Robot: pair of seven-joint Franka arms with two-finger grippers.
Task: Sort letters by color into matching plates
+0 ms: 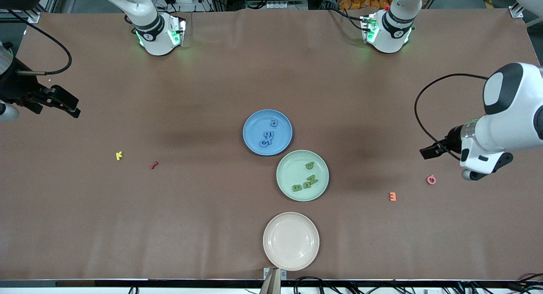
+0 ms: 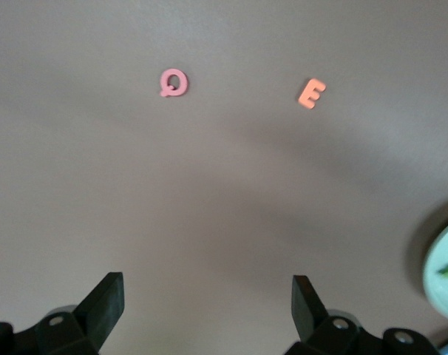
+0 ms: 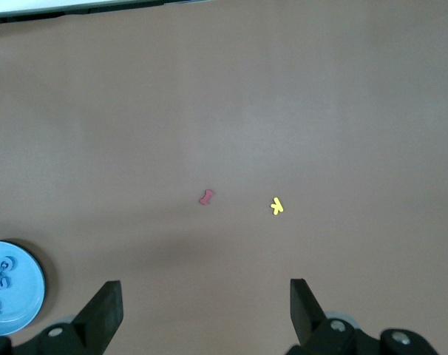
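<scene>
While blue letters are held in the blue plate and green letters in the green plate, the beige plate is seen bare. Just below the left gripper, open and empty, a pink letter and an orange letter are found. Well clear of the open right gripper, a yellow letter and a red letter are laid.

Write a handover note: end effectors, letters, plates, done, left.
Left end effector: open, empty, over bare table near the pink letter and orange letter.
Right end effector: open, empty, at its own end of the table.
Done: blue letters in the blue plate, green letters in the green plate.
Left: yellow letter and red letter, plus pink and orange, loose on the table; beige plate empty.
</scene>
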